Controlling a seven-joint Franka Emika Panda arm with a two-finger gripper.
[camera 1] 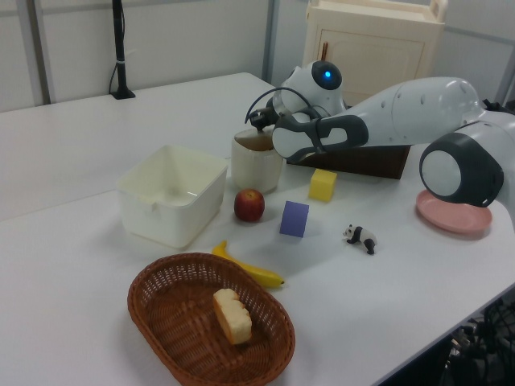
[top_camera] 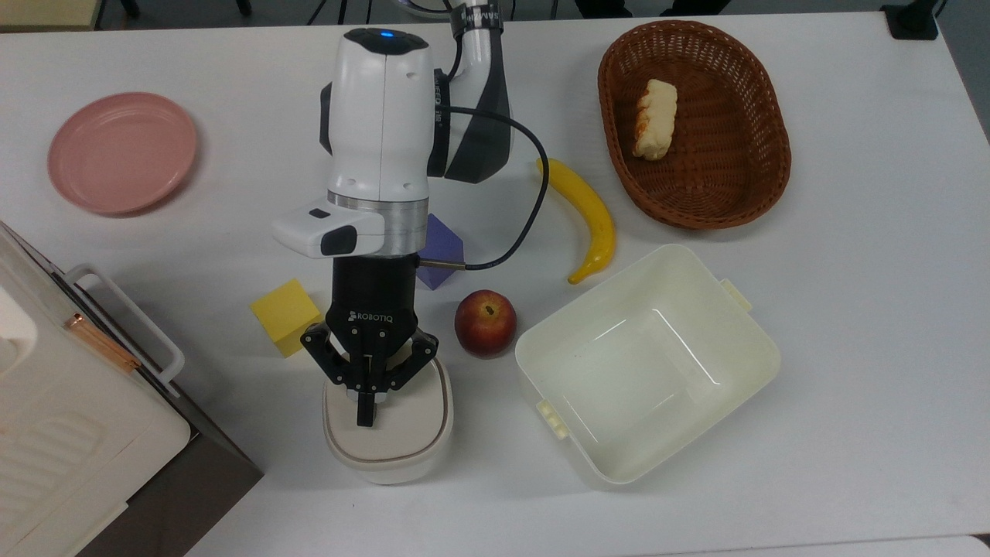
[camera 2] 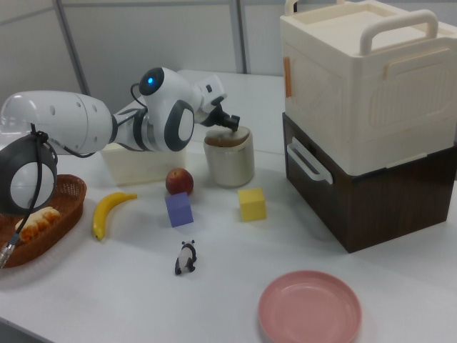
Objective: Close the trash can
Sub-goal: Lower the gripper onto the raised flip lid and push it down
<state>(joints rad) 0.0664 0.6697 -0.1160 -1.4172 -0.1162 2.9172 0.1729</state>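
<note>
The claw (top_camera: 367,410) has its two fingers pinched together with nothing between them, their tips pressing down on the lid of the trash can (top_camera: 390,433), which lies nearly flat on the bin. In the top view a red apple (top_camera: 485,322) sits just to the claw's right and a yellow block (top_camera: 285,316) to its upper left, with a purple block (top_camera: 441,253) partly under the wrist. The cream tub (top_camera: 646,363) stands to the right of the apple in the same view.

Small cream trash can (top_camera: 387,437), upright on white table, hinged lid lowered almost flat on rim
</note>
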